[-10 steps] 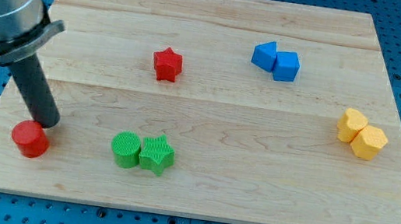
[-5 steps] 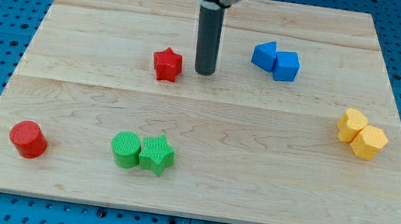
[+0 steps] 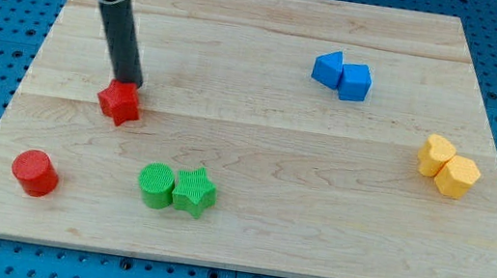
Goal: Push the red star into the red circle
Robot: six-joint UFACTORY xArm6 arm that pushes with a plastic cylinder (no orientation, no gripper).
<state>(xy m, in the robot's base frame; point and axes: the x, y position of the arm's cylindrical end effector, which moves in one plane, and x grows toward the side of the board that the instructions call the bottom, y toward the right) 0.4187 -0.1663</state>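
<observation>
Pale wooden counter [image 3: 245,236] with coloured blocks

A red star [image 3: 119,102] and red circle [image 3: 34,172] sit at the view's left, green circle [image 3: 155,185] touching green star [image 3: 193,192], blue blocks [image 3: 342,75] near the top, yellow blocks [image 3: 448,166] right.

The arm enters from the view's top left, where its grey cylindrical end section is cut off by the frame edge. Below that sits a dark collar, and from it 1 straight dark rod runs down and slightly toward the view's right, so it seems to lean a little though it stands upright. The rod is plain and even in width along its length. My tip [image 3: 128,82] rests at tabletop height in the left half of the board, touching the upper edge of the red star [image 3: 120,102], on its side toward the view's top. No other part of the arm shows.
</observation>
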